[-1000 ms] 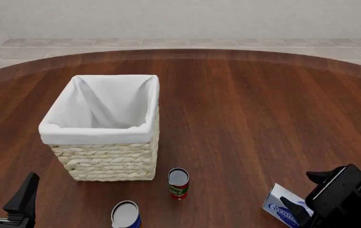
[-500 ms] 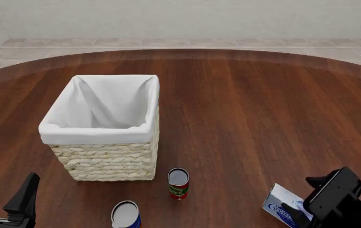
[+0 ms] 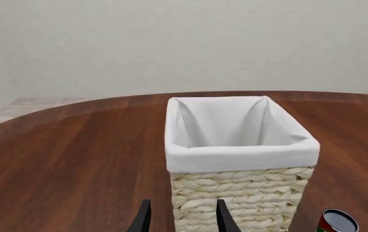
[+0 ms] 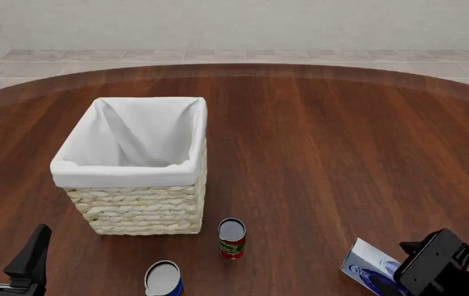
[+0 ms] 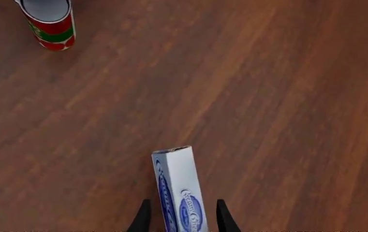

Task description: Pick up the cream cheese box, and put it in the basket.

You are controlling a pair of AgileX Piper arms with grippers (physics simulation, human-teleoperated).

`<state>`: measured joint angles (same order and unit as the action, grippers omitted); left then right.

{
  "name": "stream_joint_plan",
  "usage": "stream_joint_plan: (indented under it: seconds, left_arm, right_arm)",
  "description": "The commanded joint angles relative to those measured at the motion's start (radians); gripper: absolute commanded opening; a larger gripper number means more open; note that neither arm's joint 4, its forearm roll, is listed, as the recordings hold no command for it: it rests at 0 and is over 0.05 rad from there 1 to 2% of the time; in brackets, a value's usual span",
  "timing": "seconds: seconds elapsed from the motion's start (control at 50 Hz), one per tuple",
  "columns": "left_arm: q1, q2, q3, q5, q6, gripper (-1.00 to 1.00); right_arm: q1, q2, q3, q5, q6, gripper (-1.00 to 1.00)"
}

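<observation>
At the lower right of the front view, the cream cheese box stands on its edge on the wooden surface, with the right gripper spread open around it, one finger on either side. The box is a thin white carton with a blue oval logo. The left gripper hangs open at lower left, near the wicker basket.

Open wood stretches across the right half of the table, with nothing standing between the cream cheese box and the far edge. Toward the basket, the red can stands just off its near right corner, and the blue can sits nearer still, narrowing that low route. The basket's mouth gapes open from above.
</observation>
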<state>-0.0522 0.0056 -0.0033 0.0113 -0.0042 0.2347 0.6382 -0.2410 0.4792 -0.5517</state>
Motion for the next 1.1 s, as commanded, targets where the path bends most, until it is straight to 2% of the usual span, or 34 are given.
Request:
stream_joint_plan:
  seconds: [0.02,0.64,1.1]
  left_arm:
    - [0.000,0.000,0.000,0.000,0.000,1.00]
    - [0.001,0.010,0.001,-0.005,0.003,1.00]
    - [0.002,0.012,0.001,-0.004,0.006,1.00]
  right_arm:
    - [-0.007,0.021,0.024,-0.018,-0.009,1.00]
    - [-0.056,0.067,0.055,-0.072,-0.035,1.00]
    - [-0.093,0.030,0.088,-0.055,-0.061,1.00]
